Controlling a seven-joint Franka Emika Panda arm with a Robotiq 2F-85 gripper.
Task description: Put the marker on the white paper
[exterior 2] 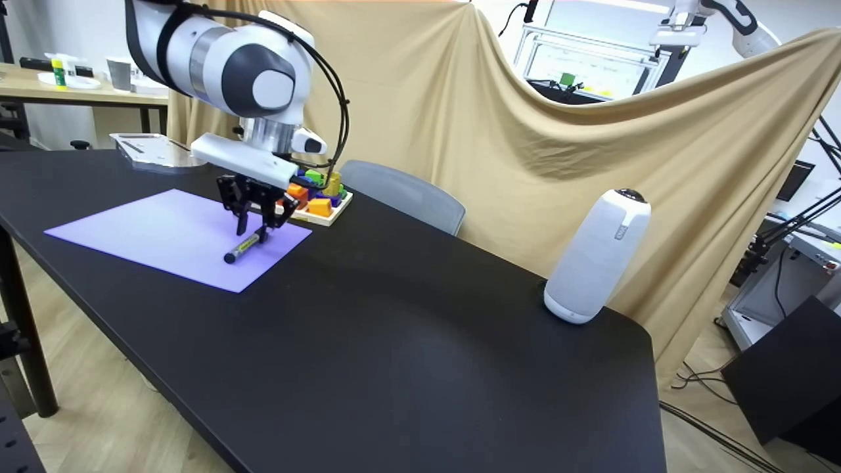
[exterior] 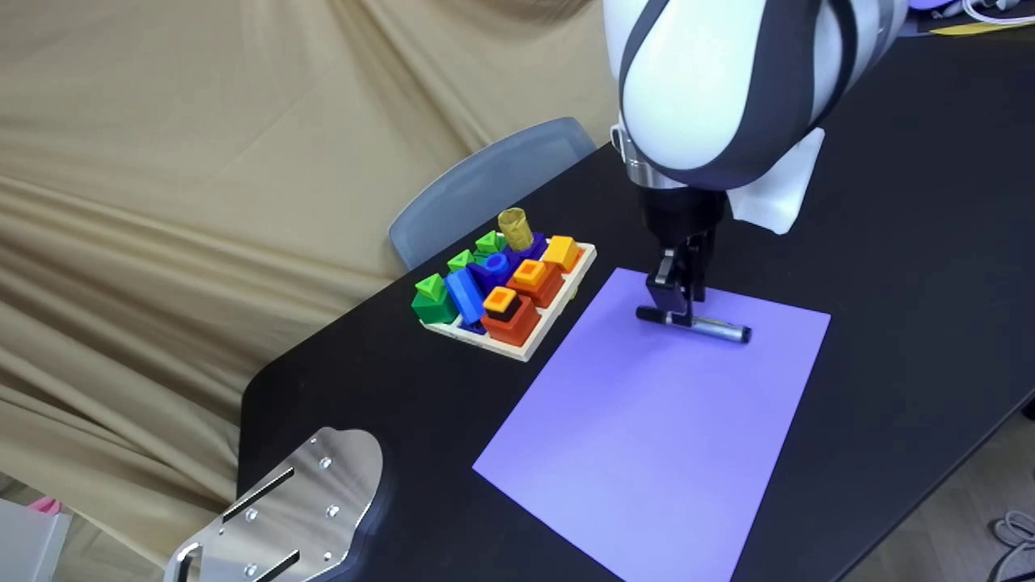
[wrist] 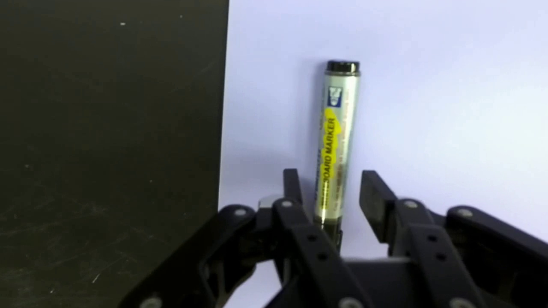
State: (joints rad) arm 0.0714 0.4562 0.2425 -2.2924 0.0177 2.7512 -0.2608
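The marker (wrist: 338,128) has a silver barrel, a yellow label and black ends. It lies flat on the white paper (wrist: 449,107), close to one edge of the sheet. Both exterior views also show the marker (exterior: 716,327) (exterior 2: 244,247) on the paper (exterior: 647,453) (exterior 2: 158,230), which looks lavender there. My gripper (wrist: 330,177) is open and low over the paper. Its fingers stand on either side of the marker, with a gap on each side in the wrist view. The gripper (exterior: 679,314) (exterior 2: 252,233) hides part of the marker's capped end.
A tray (exterior: 558,319) of colourful blocks stands beside the paper, near a grey chair (exterior: 493,186). A metal plate (exterior: 283,517) lies on the black table (exterior: 420,420). A tall white-grey device (exterior 2: 594,259) stands near the table's far end.
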